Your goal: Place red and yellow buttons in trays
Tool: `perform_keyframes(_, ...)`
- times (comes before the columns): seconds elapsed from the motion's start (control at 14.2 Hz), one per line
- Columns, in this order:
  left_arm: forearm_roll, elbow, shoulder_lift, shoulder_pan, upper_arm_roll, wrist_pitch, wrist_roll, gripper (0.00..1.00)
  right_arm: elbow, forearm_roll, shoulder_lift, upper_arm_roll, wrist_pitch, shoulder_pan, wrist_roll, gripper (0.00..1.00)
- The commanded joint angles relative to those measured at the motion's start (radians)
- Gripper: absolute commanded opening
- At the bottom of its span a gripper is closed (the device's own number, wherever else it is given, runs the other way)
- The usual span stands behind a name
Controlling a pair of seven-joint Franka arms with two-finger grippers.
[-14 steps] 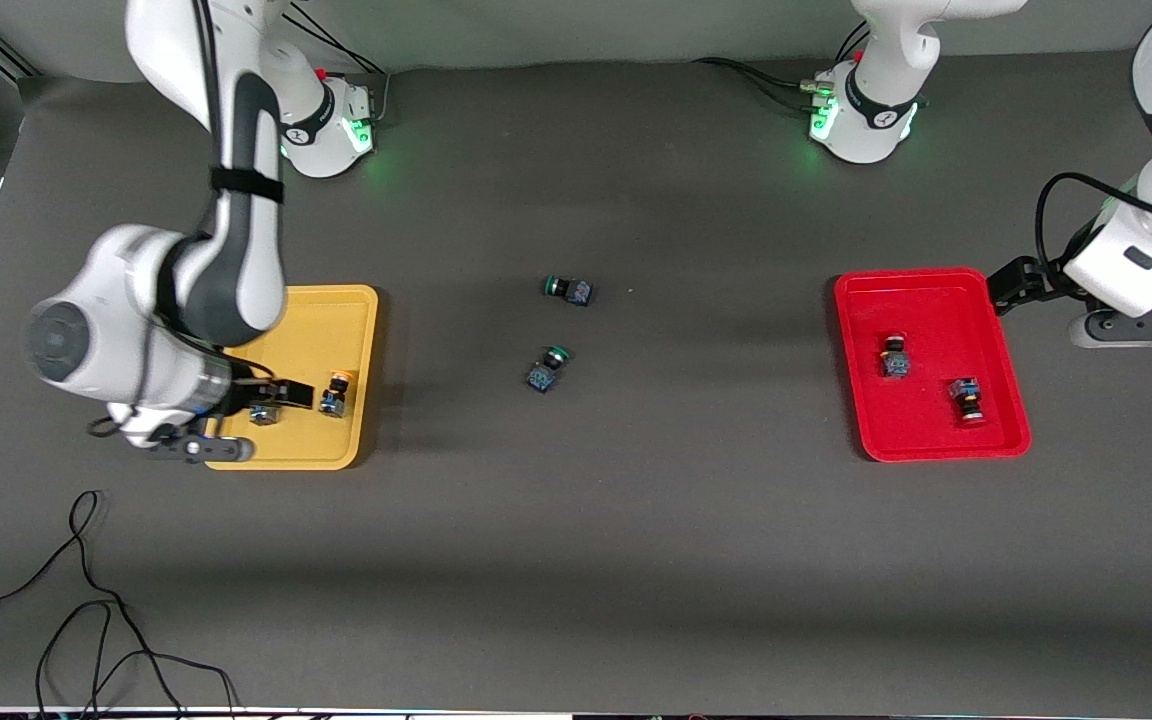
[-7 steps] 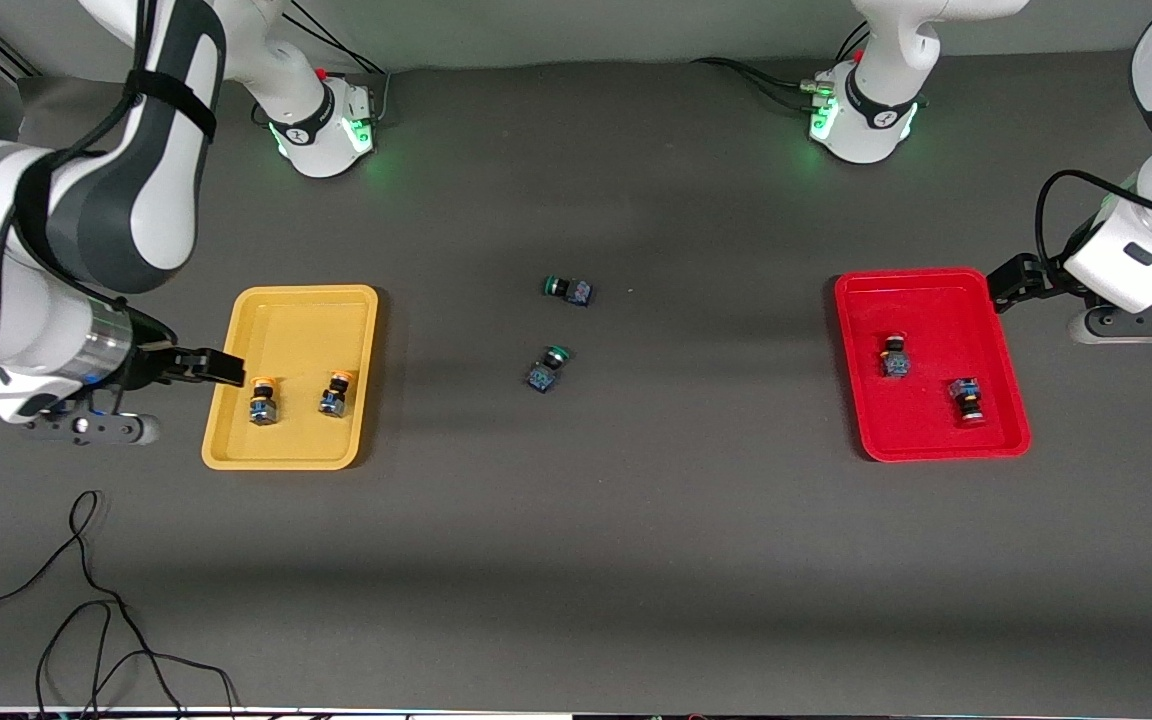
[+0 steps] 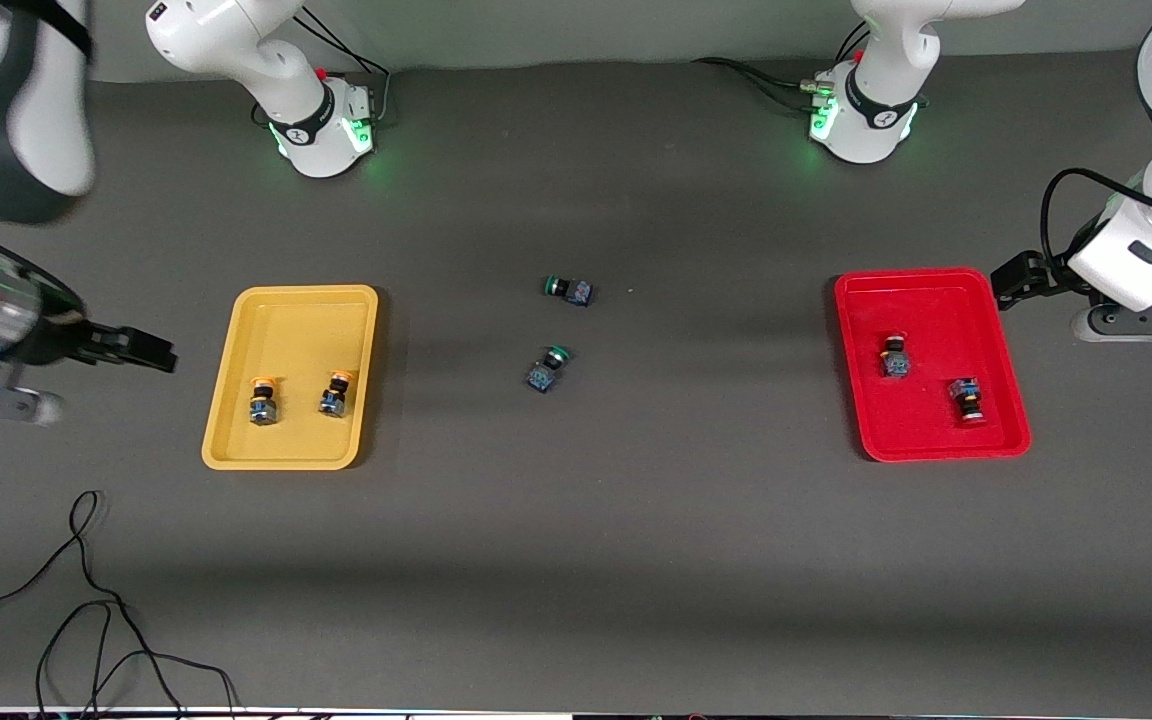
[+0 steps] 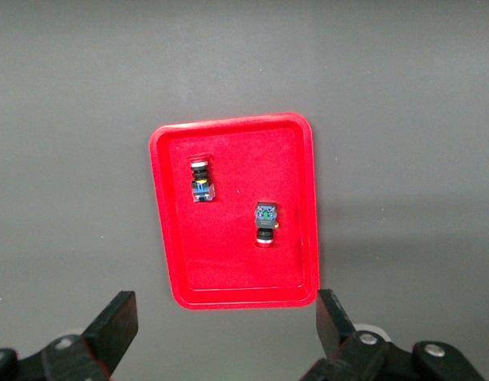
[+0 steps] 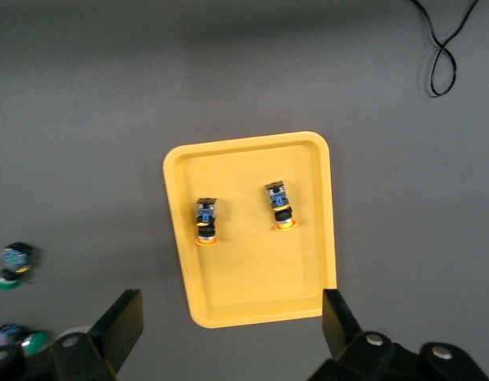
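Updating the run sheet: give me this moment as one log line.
yellow tray: two yellow buttons | red tray: two red buttons | left gripper: open, beside red tray | right gripper: open, beside yellow tray

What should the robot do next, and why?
Probably nothing but park: both yellow buttons sit in the yellow tray, both red buttons in the red tray. Only green buttons remain mid-table. The right end effector and left end effector are open, holding nothing.
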Motion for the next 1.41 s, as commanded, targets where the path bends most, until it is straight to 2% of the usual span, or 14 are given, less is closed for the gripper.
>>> perform_keyframes(0.0,-0.01,0.014,-0.015,0.009,-0.015,-0.024,0.016,1.0,-0.101,-0.049,-0.116,0.197,0.063,-0.183,0.032,1.0)
perform_keyframes(0.14,-0.01,0.038,-0.001,0.009,-0.015,-0.036,0.016,1.0,-0.199,-0.091,-0.188,0.332,0.118,-0.303,0.025,1.0)
perform_keyframes(0.28,-0.008,0.07,0.017,0.009,-0.015,-0.08,0.019,1.0,-0.247,-0.101,-0.225,0.473,0.132,-0.453,0.021,1.0)
perform_keyframes(0.56,-0.007,0.092,0.03,0.011,-0.015,-0.09,0.018,1.0,-0.238,-0.108,-0.228,0.629,0.108,-0.644,-0.013,1.0)
perform_keyframes(0.78,-0.005,0.092,0.031,0.012,-0.015,-0.122,0.021,1.0,-0.22,-0.121,-0.228,0.634,0.094,-0.646,-0.016,1.0)
perform_keyframes(0.99,-0.005,0.092,0.033,0.014,-0.015,-0.127,0.021,1.0,-0.149,-0.144,-0.194,0.637,0.019,-0.644,-0.016,1.0)
perform_keyframes(1.34,-0.005,0.093,0.033,0.011,-0.015,-0.145,0.019,1.0,-0.155,-0.158,-0.2,0.638,0.007,-0.638,-0.019,1.0)
